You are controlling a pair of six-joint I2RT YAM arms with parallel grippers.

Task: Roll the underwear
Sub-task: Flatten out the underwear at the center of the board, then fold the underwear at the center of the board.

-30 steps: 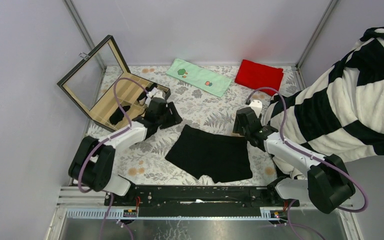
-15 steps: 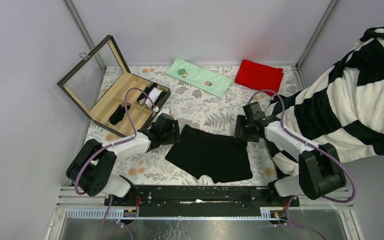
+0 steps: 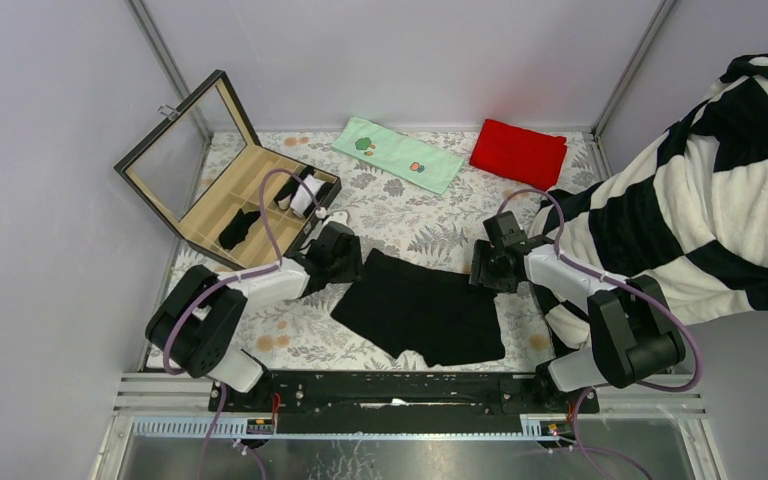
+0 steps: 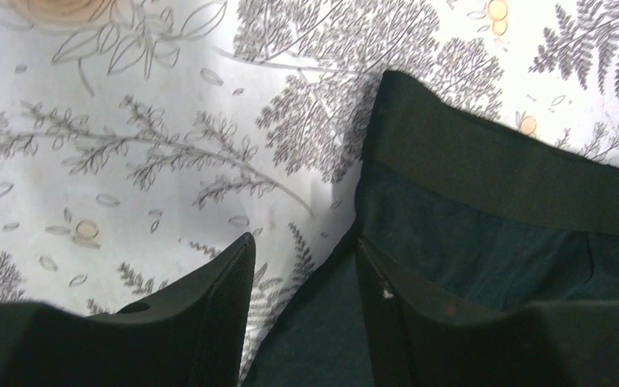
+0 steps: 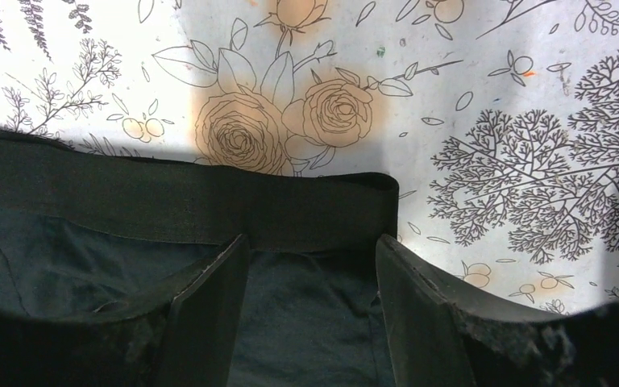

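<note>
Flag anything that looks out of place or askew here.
The striped blanket spills in over the right side, close beside the right arm. The underwear lies flat but skewed, its waistband slanting across the table. Nothing looks spilled or damaged.

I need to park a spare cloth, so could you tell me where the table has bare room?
Bare: the floral cover between the green towel and the waistband of the underwear, and the near-left strip beside the left arm. Crowded: both waistband corners, where the left gripper and right gripper sit, and the right edge by the striped blanket.
</note>
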